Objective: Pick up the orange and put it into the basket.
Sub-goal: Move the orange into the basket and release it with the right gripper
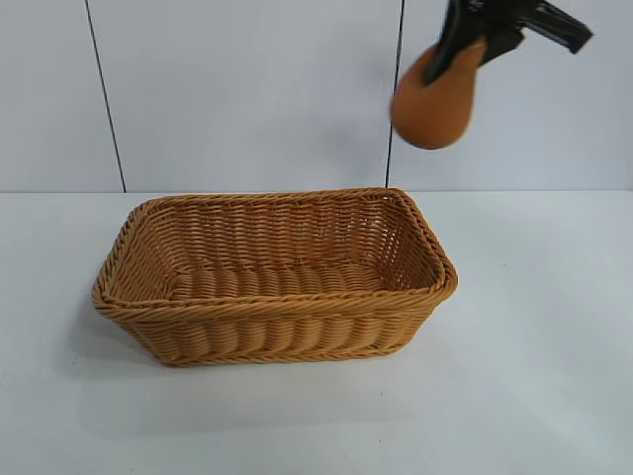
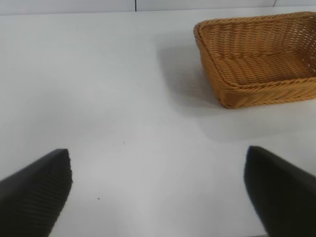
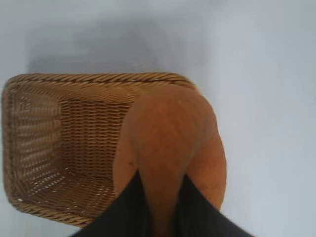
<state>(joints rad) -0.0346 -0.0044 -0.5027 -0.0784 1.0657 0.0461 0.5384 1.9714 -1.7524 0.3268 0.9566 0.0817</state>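
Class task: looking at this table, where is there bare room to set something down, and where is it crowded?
The basket is empty inside. Bare table lies in front of it, on both sides, and ahead of the open left gripper. Crowded only above the basket's right corner, where the right gripper holds the orange aloft.

**Right gripper raised and clamped, left gripper idle and wide**

My right gripper [image 1: 465, 45] hangs high at the far right of the scene, tilted downward and toward the left, its two black fingers [image 3: 123, 212] pinched on the narrow knob of the orange [image 1: 435, 99], which dangles below them. My left gripper [image 2: 158, 192] sits well above the worktop [image 2: 123, 123], pointing forward and slightly down, its fingers spread far apart with nothing between them.
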